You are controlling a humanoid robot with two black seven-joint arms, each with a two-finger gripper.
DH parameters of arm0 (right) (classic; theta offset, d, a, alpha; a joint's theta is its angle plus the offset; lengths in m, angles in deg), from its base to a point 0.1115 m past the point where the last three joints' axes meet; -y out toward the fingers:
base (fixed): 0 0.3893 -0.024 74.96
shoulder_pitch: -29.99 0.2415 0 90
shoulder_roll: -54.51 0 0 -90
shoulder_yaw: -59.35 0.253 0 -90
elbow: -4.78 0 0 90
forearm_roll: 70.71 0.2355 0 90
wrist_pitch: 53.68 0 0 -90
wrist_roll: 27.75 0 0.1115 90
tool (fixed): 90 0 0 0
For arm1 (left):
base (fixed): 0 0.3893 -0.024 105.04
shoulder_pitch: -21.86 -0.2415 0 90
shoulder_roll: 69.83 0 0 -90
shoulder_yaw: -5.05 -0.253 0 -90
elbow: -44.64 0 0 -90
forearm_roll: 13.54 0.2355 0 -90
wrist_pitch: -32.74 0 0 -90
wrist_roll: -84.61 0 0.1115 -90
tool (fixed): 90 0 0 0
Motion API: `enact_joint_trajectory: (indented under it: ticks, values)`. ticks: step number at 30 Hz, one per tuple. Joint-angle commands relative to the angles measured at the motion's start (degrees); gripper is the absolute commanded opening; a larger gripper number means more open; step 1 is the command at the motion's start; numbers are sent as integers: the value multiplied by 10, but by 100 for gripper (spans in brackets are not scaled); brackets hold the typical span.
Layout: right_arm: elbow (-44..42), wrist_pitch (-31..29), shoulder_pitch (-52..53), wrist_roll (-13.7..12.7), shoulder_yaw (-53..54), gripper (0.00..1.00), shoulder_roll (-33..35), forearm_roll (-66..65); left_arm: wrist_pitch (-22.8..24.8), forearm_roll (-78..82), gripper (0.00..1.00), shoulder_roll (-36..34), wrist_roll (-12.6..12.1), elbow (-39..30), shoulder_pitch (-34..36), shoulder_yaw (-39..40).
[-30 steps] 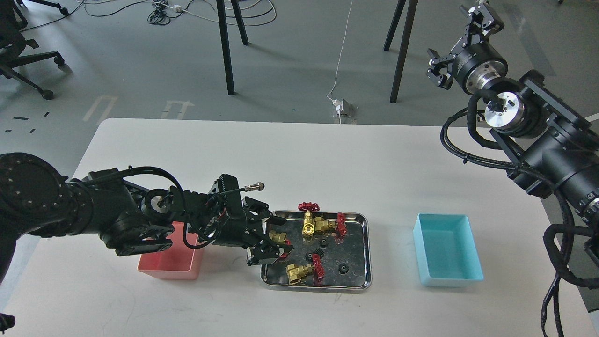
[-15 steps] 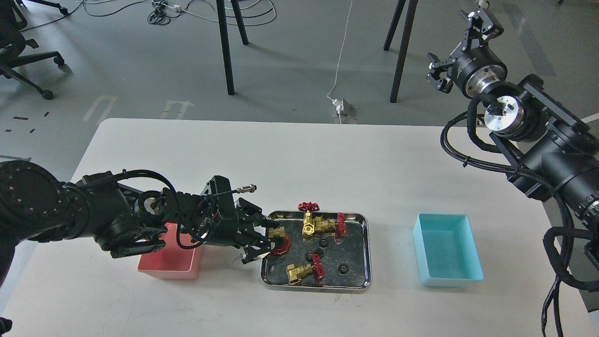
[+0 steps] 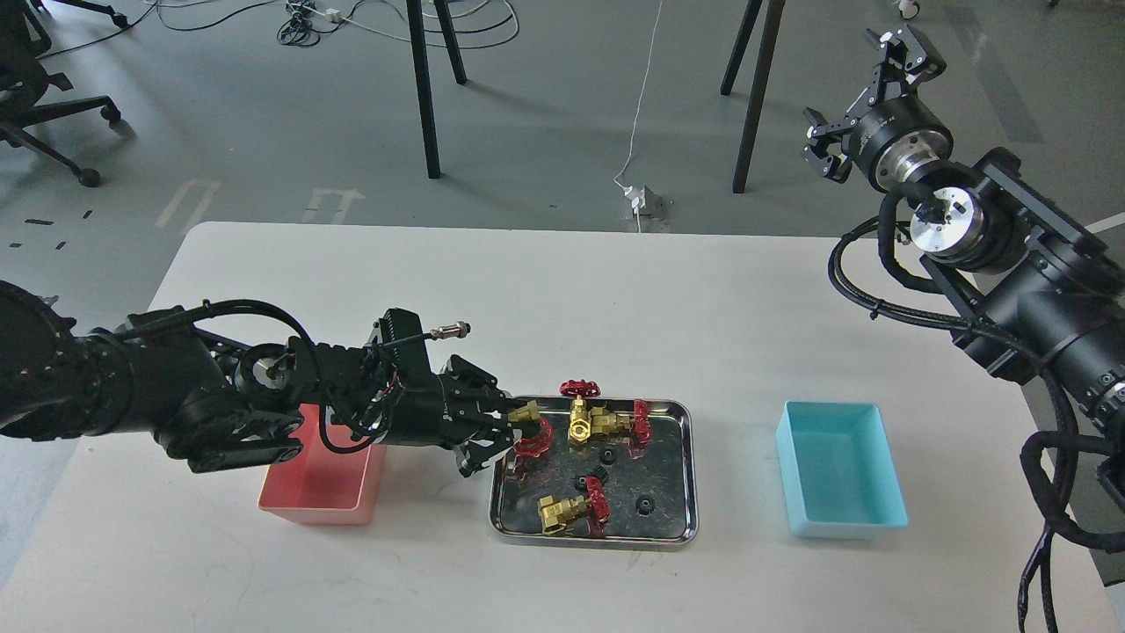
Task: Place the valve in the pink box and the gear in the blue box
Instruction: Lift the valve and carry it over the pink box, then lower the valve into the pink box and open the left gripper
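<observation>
Left tool (image 3: 503, 432) is closed on a small brass valve with red handwheel (image 3: 529, 425), above the shiny steel tray's (image 3: 677, 527) left edge. Right tool (image 3: 866, 92) is raised, fingers spread, holding nothing.

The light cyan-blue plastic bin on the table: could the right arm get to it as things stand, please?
Probably yes. The right gripper hangs open, high beyond the table's far edge, and nothing lies in the light cyan-blue plastic bin; the left arm is busy by the shiny steel tray.

both arms are black, looped with black cables; the right arm (image 3: 1011, 255) shows silver discs.
</observation>
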Motion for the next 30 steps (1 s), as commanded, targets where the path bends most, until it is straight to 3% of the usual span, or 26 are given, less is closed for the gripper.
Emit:
enact_joint_trajectory:
  ticks: [1,6,12,17,21,30]
  values:
    - [4,3,20,-1,2,99,-2,0,4,-1,11,-42,0,-53,27,22]
    - [13,24,87,-9,-1,99,-9,0,7,-1,11,-139,0,-116,49,64]
    - [17,27,98,-9,1,99,-9,0,6,11,12,-320,0,-217,56,98]
    - [17,27,80,-7,0,99,-8,0,5,101,12,-415,0,-220,8,98]
    - [17,26,69,-9,1,99,-3,0,0,114,12,-433,0,-210,-48,104]
    - [18,24,54,-7,4,99,11,1,-1,108,12,-388,0,-136,-82,104]
